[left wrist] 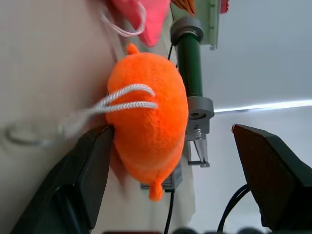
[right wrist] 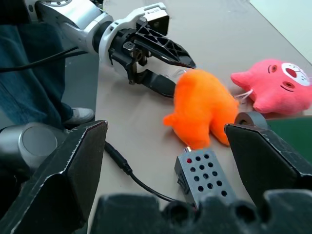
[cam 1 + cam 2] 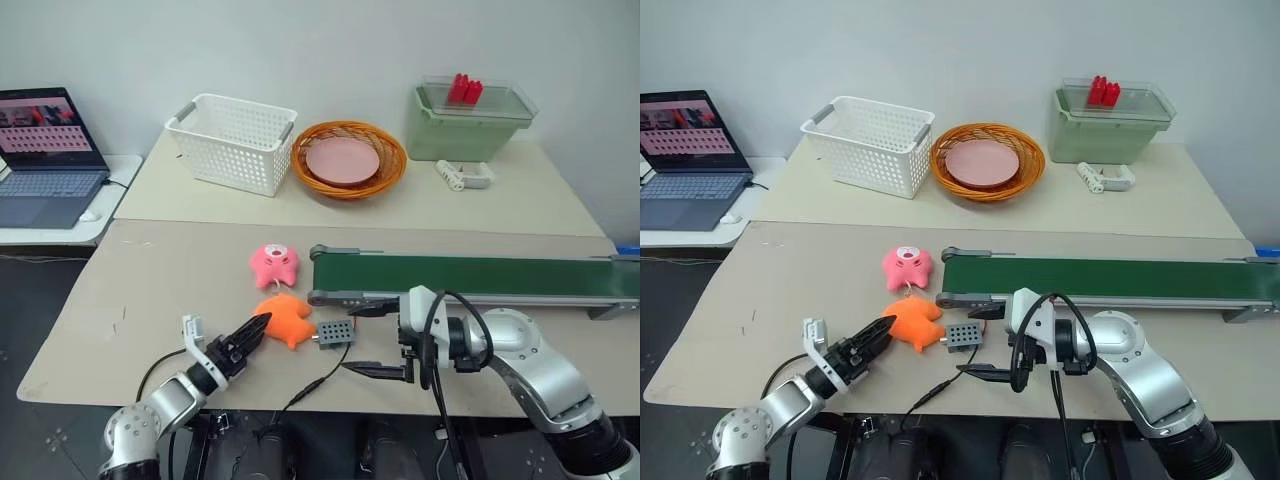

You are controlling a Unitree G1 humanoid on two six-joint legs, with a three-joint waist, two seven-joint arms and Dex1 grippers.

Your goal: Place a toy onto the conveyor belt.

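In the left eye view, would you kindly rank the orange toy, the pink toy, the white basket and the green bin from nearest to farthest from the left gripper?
From the left gripper:
1. Orange toy, right at its fingertips.
2. Pink toy, just beyond the orange one.
3. White basket, far side of the table, left.
4. Green bin, far right corner.

Left arm: low, reaching forward and to the right.
Left tool: 2 black fingers spread wide, roughly level.
Right arm: bent, forearm pointing left.
Right tool: 2 fingers apart, tips aimed left, slightly downward.
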